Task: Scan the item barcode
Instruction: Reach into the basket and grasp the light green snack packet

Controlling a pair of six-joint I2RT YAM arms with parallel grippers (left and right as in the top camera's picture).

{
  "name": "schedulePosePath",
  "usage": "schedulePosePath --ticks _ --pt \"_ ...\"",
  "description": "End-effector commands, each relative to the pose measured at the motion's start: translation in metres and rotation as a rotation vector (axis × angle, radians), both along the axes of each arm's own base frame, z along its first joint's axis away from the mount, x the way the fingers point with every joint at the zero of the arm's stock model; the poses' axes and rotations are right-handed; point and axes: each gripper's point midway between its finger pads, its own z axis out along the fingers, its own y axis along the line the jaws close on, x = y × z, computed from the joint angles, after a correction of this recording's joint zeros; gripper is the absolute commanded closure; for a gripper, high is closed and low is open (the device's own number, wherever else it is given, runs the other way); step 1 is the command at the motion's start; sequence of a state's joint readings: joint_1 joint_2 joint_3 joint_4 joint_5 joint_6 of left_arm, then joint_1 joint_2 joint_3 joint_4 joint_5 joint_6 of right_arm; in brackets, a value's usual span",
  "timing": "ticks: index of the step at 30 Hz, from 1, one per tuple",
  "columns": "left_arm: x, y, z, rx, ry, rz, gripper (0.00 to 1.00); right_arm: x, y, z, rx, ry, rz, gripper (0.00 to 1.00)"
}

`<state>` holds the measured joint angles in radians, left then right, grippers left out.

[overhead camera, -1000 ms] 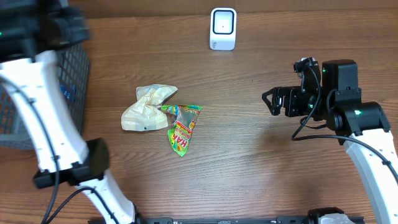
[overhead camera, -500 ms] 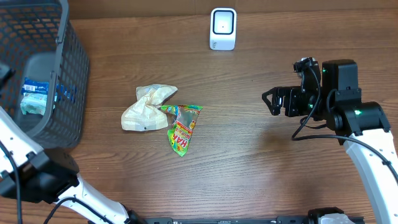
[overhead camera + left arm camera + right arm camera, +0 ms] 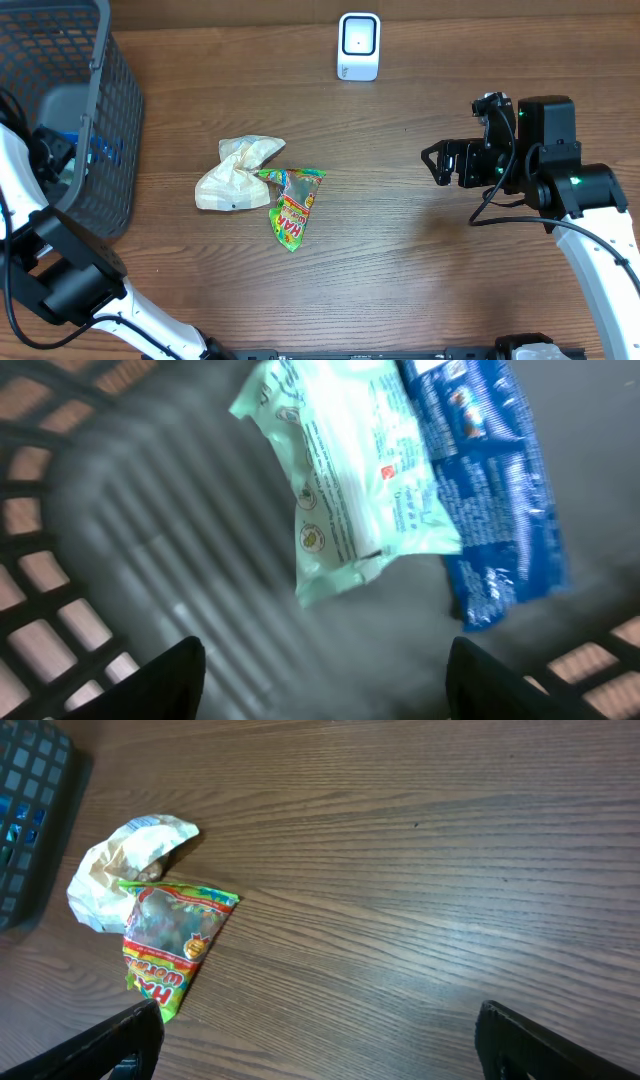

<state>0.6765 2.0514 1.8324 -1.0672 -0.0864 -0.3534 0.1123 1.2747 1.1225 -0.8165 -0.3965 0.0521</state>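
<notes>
My left gripper (image 3: 325,688) hangs wide and empty above the pale green packet (image 3: 345,470) in the basket (image 3: 110,130). The blue packet (image 3: 490,480) lies against it: an off-centre close risks pinching both or creasing the printed face. My right gripper (image 3: 432,165) stands wide, empty.

A brown wooden table (image 3: 400,280) with lengthwise grain was found carrying four things. A white barcode scanner (image 3: 358,46) was set upright near the far edge. A crumpled beige packet (image 3: 235,175) was noted left of centre, with a green and red sweet bag (image 3: 291,207) touching its right side. A dark mesh basket (image 3: 110,150) was stood at the far left corner.
</notes>
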Motion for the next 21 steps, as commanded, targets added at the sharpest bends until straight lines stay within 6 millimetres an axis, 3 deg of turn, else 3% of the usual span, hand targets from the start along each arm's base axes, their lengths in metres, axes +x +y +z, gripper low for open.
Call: schedulePosePath --ticks 1,15,21 --pt "-0.001 0.001 -0.017 0.006 -0.004 -0.021 0.3 0.002 0.004 0.011 0.01 -0.028 0.011 0.0" --pt "0.012 0.017 -0.057 0.099 -0.092 0.017 0.25 0.002 0.003 0.011 0.01 -0.024 0.011 0.0" --pt "0.015 0.032 -0.061 0.178 -0.127 0.067 0.21 0.002 0.003 0.01 0.01 -0.023 0.011 0.0"
